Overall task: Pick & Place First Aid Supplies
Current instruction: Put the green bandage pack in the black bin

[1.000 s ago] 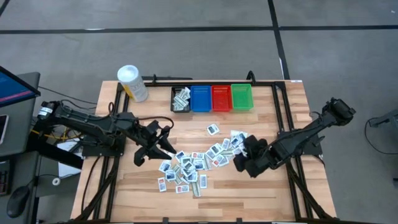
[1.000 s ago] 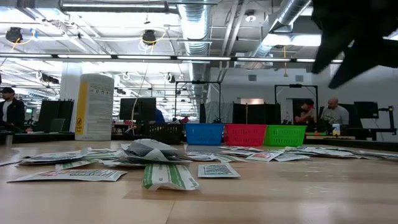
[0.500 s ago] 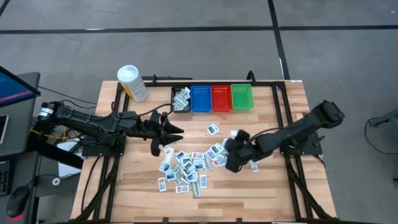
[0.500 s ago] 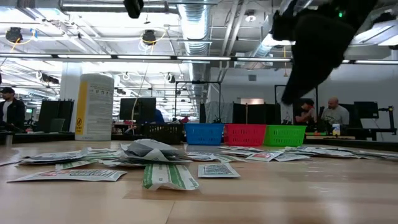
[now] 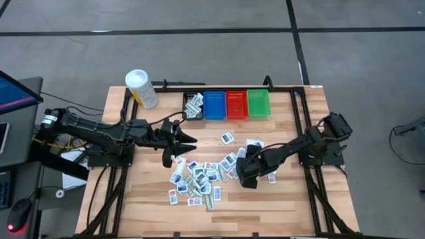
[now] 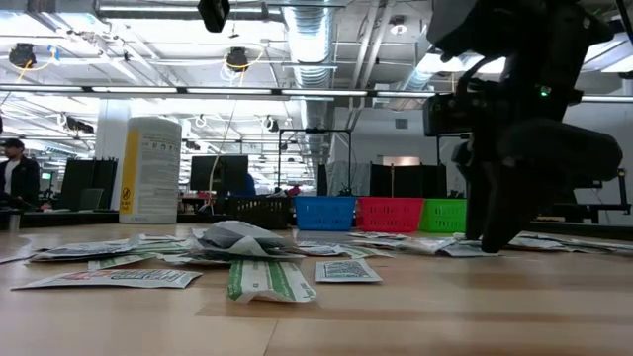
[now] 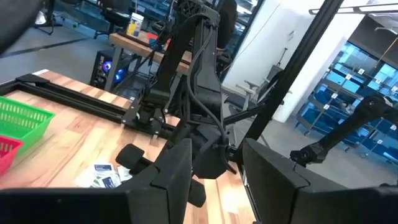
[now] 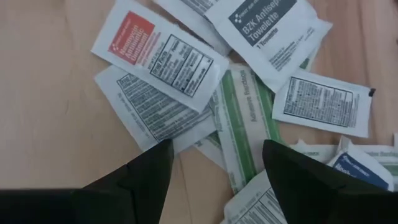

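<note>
Right wrist view: right gripper (image 8: pixel 211 180) low over the scattered small flat first aid packets (image 8: pixel 205 93), fingers (image 8: pixel 140 177) spread apart with nothing between them. Directly beneath the gap, a green-striped adhesive bandage packet (image 8: pixel 249 118); just beyond, a red-marked white ointment packet (image 8: pixel 158 53) and a BZK antiseptic towelette packet (image 8: pixel 270 28), overlapping on the pale wooden table (image 8: pixel 43 124).

High view: left gripper (image 5: pixel 188 141) at the packet heap's other edge, raised, parted, holding nothing. Farther off, well apart from both grippers, a row of black (image 5: pixel 193 106), blue (image 5: pixel 214 105), red (image 5: pixel 236 104) and green (image 5: pixel 257 103) plastic bins; some packets inside the black one. Beyond the left gripper, a white cylindrical tub (image 5: pixel 141 88).
</note>
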